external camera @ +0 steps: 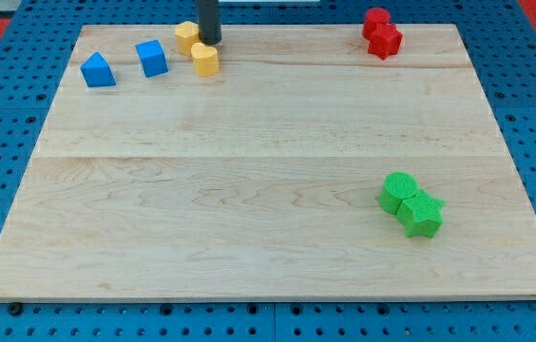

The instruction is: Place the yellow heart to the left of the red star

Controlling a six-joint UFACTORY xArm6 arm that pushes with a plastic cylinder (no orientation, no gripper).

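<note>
My tip point(210, 42) is at the view's top, left of centre, between two yellow blocks. One yellow block point(186, 36) sits just left of the tip. The other point(205, 59), which looks like the yellow heart, lies just below the tip and seems to touch it. The red star point(386, 42) is far off at the view's top right. A second red block point(376, 19), whose shape I cannot make out, touches the star's upper edge.
A blue cube point(152, 58) and a blue triangular block point(97, 70) sit at the top left. A green cylinder point(397, 191) and a green star point(421, 213) touch each other at the lower right. The wooden board point(249, 180) lies on blue pegboard.
</note>
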